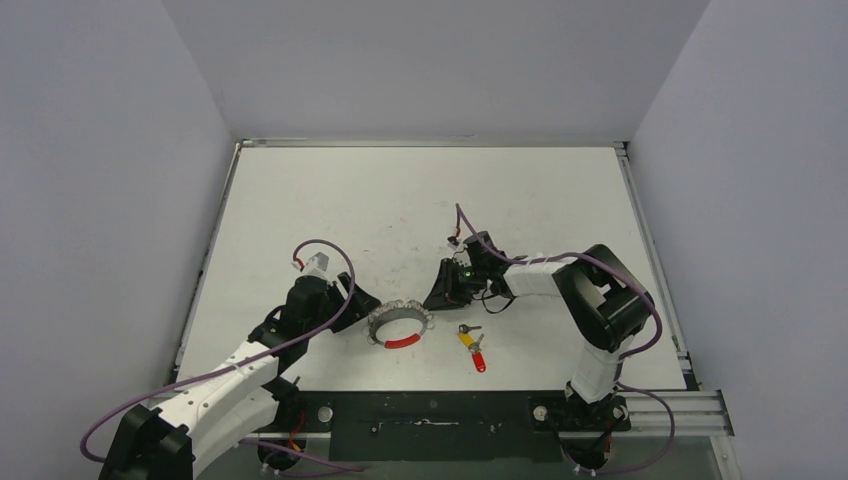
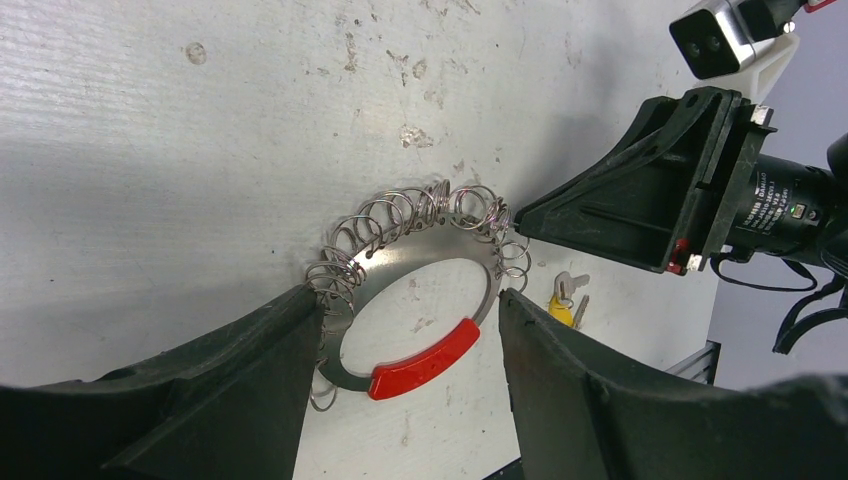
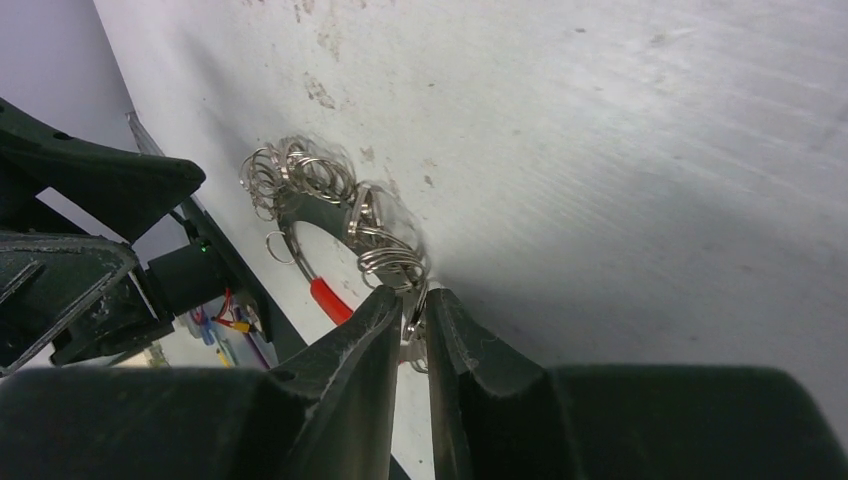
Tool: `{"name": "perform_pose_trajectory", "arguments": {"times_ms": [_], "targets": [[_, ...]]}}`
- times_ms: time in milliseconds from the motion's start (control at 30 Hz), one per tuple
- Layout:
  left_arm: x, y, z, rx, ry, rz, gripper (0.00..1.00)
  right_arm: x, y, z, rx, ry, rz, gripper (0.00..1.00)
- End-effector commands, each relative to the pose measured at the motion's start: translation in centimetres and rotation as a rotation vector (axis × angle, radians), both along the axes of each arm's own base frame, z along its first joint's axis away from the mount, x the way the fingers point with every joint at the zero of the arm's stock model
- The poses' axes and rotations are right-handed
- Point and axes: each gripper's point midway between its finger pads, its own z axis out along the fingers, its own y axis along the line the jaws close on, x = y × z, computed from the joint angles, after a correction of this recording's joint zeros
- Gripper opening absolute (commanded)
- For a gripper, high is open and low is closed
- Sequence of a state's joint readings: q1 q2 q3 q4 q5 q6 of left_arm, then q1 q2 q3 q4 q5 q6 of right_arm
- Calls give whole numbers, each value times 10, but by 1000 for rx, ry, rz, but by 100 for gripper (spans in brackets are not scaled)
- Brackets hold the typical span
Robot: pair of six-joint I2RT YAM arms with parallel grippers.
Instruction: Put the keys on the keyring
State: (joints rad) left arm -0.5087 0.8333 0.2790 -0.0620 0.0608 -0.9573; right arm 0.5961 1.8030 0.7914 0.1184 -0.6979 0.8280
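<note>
Both keys point(image 1: 471, 346) lie loose just right of the keyring point(image 1: 400, 326) (nothing threaded); right tool point(image 3: 412, 300) pinches its rim, left tool point(image 2: 408, 300) released.

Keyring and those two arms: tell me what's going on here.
The right claw looks pinched on one edge of the keyring, which sits on the table. The left claw is open, its fingers straddling the ring from the opposite side. The two keys, one yellow-headed and one red-headed, lie on the table beside the ring, untouched, so nothing is threaded on yet.
</note>
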Motion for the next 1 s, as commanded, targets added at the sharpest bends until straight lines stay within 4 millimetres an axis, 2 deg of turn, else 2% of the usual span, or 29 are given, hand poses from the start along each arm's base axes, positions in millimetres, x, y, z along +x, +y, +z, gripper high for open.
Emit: {"name": "perform_pose_trajectory", "arguments": {"times_ms": [0,233,367,567,767,967], "targets": [[11,-8,21,-36,-63,-9,63,4,23,17,11,-64,49,19],[10,-7,18,-34,-60,-8,63,-4,46,35,21,-105,97,20],[10,-6,17,-30,-61,-5,63,-3,48,44,26,-133,105,22],[7,3,10,26,-17,20,61,-4,25,44,-100,-190,126,25],[11,19,9,166,83,64,40,-7,9,43,-167,-222,146,27],[14,20,-1,320,231,34,36,-7,0,43,-205,-245,147,28]]}}
